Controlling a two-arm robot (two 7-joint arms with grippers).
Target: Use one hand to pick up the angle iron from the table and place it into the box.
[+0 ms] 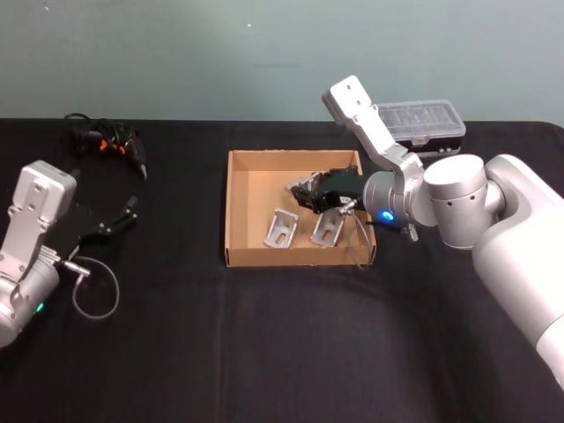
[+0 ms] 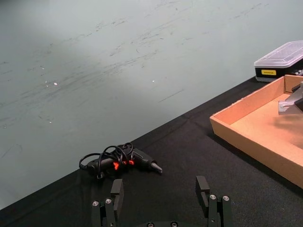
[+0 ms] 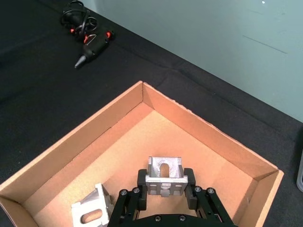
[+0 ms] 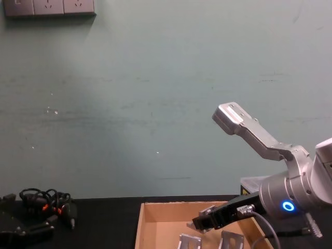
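Head view: my right tool [image 1: 304, 196] is over the box [image 1: 242, 207], clamped on an iron [image 1: 306, 189]. Two more irons [image 1: 282, 228] lie on the box floor below and just beside the tool. The left tool [image 1: 115, 221] is parked well off to the side over the desk [image 1: 282, 352], fingers apart, holding nothing.

Left wrist view: the left tool [image 2: 161, 201] stands apart and empty. A glue gun [image 2: 120, 161] lies ahead of it; the box [image 2: 251, 142] is off to one side.

Right wrist view: the iron [image 3: 164, 174] sits between the fingers [image 3: 142, 182], slot facing the camera. Bare box floor lies ahead of the tool; another iron [image 3: 92, 212] lies just beside it.

Chest view: the right arm [image 4: 259, 137] folds high, and the tool [image 4: 199, 222] slopes down inside the box walls.

My plan: lower toward the bare floor ahead, clear of the lying irons, then part the fingers low so the iron does not bounce.
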